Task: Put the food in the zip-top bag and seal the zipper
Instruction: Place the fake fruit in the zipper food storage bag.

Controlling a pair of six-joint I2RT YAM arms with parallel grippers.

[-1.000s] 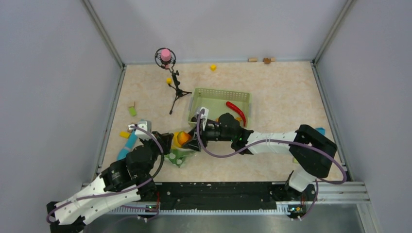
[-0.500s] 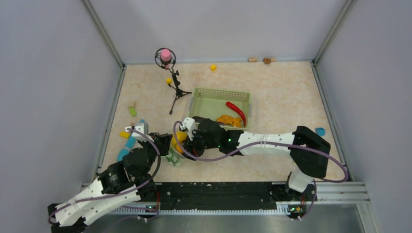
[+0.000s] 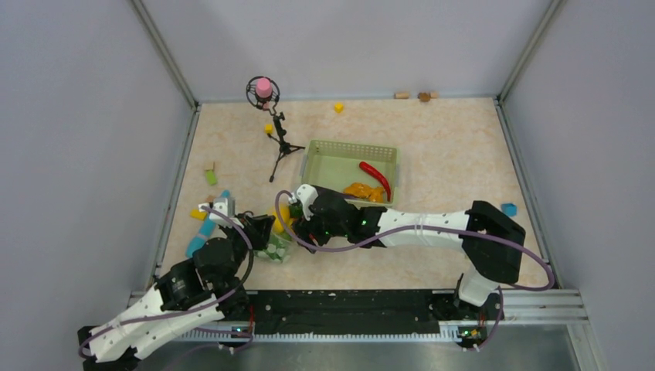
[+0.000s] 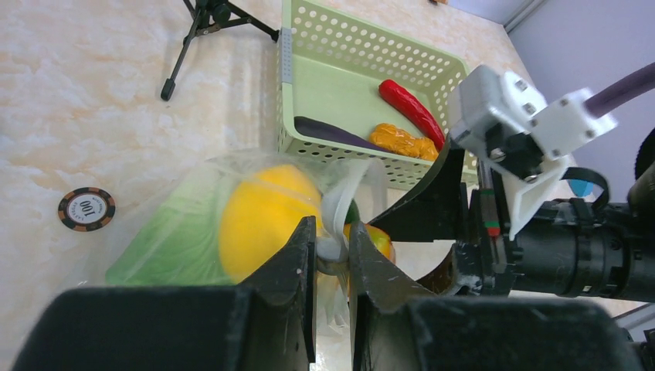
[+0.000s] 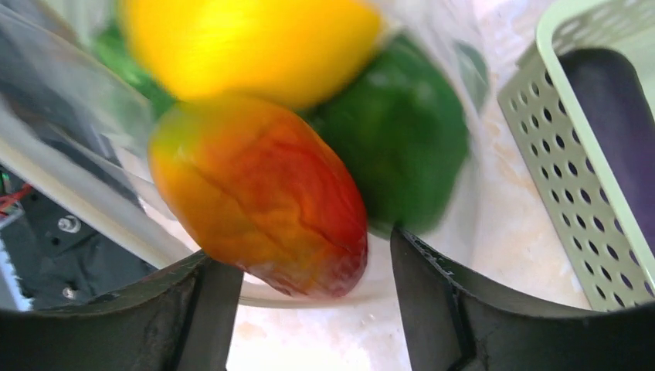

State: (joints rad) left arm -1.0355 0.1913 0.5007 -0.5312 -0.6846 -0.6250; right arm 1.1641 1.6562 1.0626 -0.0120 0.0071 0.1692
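The zip-top bag (image 4: 154, 232) lies in front of the green basket, its mouth held up. My left gripper (image 4: 332, 251) is shut on the zipper (image 4: 340, 205), pinching the whitish strip. Inside the bag are a yellow lemon (image 4: 266, 212), pale green cabbage (image 4: 178, 243) and a green pepper (image 5: 398, 131). An orange-red fruit (image 5: 263, 197) sits at the bag's mouth, just beyond my right gripper (image 5: 309, 294), whose jaws stand open with a gap beside the fruit. From above, both grippers meet at the bag (image 3: 274, 249). A red chili (image 4: 409, 108), eggplant (image 4: 332, 133) and orange pieces (image 4: 402, 141) lie in the basket.
The green mesh basket (image 3: 340, 151) stands just behind the bag. A small black tripod (image 3: 279, 143) and a pink-topped stand (image 3: 264, 86) are at the back left. A poker chip (image 4: 86, 209) lies left of the bag. Small blocks (image 3: 338, 107) are scattered about.
My right gripper has carried the orange-red fruit left to the bag's mouth and spread its jaws. The left gripper has kept its pinch on the strip, shifting slightly.
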